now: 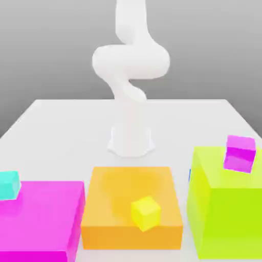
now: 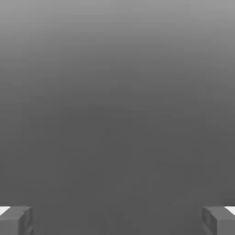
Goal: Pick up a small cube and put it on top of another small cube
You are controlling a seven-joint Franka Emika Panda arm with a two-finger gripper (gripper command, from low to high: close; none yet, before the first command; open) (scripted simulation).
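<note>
On the lime block (image 1: 225,204) sits the magenta cube (image 1: 239,153), pincer (image 2: 117,220) agape.

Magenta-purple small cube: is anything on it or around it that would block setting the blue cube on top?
Nothing visible does: the magenta-purple cube sits on the tall lime block with its top face bare.

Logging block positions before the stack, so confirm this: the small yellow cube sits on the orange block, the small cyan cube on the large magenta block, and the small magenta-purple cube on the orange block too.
One error: the small glossy magenta-purple cube sits on the tall lime-green block, not the orange block, as the exterior view shows. The small yellow cube and small cyan cube are as stated.
</note>
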